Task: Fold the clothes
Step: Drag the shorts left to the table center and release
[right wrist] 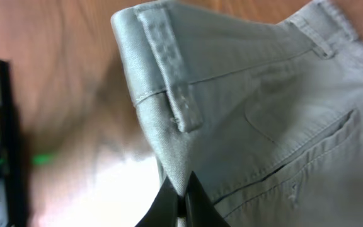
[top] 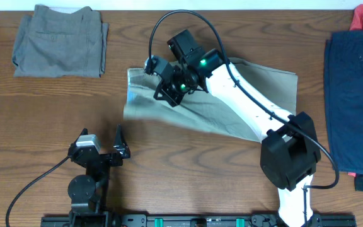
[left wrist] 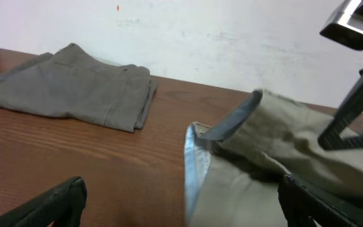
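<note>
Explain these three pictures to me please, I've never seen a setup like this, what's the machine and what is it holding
These are two robot arms at a wooden table, each ending in two jaws. One picture looks down from above; the other two come from small cameras on each arm's wrist. The right gripper, on the white arm, is shut on the waistband edge of the pale khaki shorts in the middle of the table and lifts that edge. The left gripper sits near the front edge with jaws wide open, holding nothing. Folded grey shorts lie at the far left. A navy garment lies at the right edge, with something red behind it.
</note>
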Robot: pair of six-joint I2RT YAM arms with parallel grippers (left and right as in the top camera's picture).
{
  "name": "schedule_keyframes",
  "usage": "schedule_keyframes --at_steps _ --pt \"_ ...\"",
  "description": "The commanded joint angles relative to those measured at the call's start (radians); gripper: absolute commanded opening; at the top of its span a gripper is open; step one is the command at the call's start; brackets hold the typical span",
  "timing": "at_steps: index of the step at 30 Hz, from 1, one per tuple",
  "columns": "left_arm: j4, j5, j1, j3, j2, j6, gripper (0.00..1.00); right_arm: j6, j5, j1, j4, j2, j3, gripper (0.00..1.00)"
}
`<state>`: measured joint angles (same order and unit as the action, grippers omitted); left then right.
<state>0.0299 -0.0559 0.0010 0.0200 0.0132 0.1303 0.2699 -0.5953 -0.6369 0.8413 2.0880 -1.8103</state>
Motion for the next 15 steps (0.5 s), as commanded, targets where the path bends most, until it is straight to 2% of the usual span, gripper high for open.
schedule_keyframes --at_steps 1,6,7,8,9,10,12,15 --pt "0.036 0.001 0.003 -0.016 -0.003 -0.006 0.98 -0.042 -0.092 -0.01 0.041 -0.009 -0.021 0.01" --pt "0.036 0.001 0.003 -0.016 -0.003 -0.006 0.98 -0.041 -0.124 -0.008 0.134 -0.021 -0.021 0.01" --pt "0.036 0.001 0.003 -0.016 -0.003 -0.006 0.98 -0.042 -0.124 -0.008 0.145 -0.024 -0.021 0.07" --pt "0.036 0.001 0.003 -0.016 -0.003 -0.006 0.98 -0.042 -0.125 -0.008 0.155 -0.028 -0.021 0.24" --pt "0.036 0.001 0.003 -0.016 -0.003 -0.006 0.98 -0.042 -0.128 -0.008 0.16 -0.029 -0.021 0.47" --pt "0.036 0.001 0.003 -0.016 -0.003 -0.006 0.98 -0.042 -0.128 -0.008 0.164 -0.03 -0.022 0.65" --pt "0.036 0.001 0.003 -0.016 -0.003 -0.006 0.98 -0.042 -0.127 -0.008 0.165 -0.033 -0.022 0.81" --pt "0.036 0.001 0.003 -0.016 -0.003 -0.006 0.98 -0.042 -0.127 -0.002 0.164 -0.033 -0.023 0.93"
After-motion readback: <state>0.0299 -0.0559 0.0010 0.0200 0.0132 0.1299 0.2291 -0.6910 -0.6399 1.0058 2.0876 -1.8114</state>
